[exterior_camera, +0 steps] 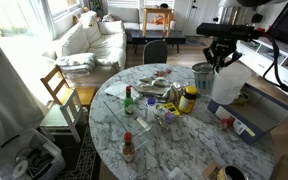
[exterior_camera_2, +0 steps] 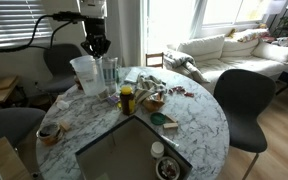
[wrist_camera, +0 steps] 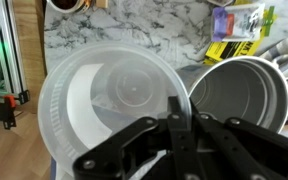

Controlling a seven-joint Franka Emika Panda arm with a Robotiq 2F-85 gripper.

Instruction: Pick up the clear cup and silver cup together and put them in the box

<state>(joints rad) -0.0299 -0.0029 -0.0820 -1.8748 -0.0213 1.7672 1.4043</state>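
The shallow grey rectangular box (exterior_camera_2: 119, 155) is left open above. A dark-lidded yellow jar (exterior_camera_2: 127, 97) is found near the grey metal cup (wrist_camera: 239, 95).

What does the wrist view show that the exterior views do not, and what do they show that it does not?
Only the wrist view: the insides of the clear cup and the silver cup from above, both apparently empty. Only the exterior views: the box, the yellow jar and a white sofa. Shared: the two cups side by side, the clear one held above the marble table by the gripper.
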